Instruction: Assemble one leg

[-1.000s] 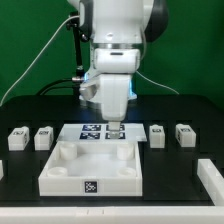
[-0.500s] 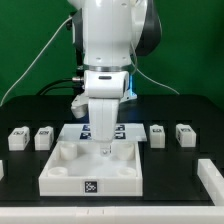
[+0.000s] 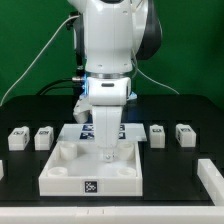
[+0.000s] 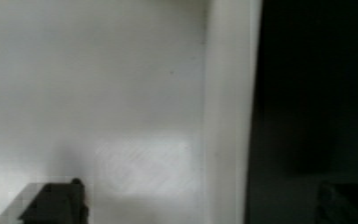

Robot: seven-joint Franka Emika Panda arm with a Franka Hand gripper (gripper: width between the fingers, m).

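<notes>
Since the job is getting 1 leg on, the part that matters right now is the white square tabletop piece (image 3: 72,172). It sits flat on the black table (image 3: 170,165), front and centre, just in front of the marker board (image 3: 86,131).

It looks like rigid moulded plastic: light, stiff, not fragile, but smooth enough to skate on the table if nudged sideways. I'd pinch it across 1 of the raised outer walls rather than go for the flat middle, since the body is far too wide for the jaws. Those corner recesses look like where the legs seat, so keep the fingers out of them.

The gripper (image 3: 108,152) hangs straight down over the piece, tips low on either side of its far wall, and I can't tell if they touch it. In the wrist view both fingertips (image 4: 51,203) sit far apart at the frame corners, with a plain white surface and 1 straight edge between them. So it's spread wide and carrying nothing.

The legs are the 4 stubby white blocks: 2 on the exterior view's left (image 3: 43,137) and 2 on the exterior view's right (image 3: 157,134). All lie beside the tabletop piece, apart from it. They're small and probably easy to grab across the middle.
</notes>
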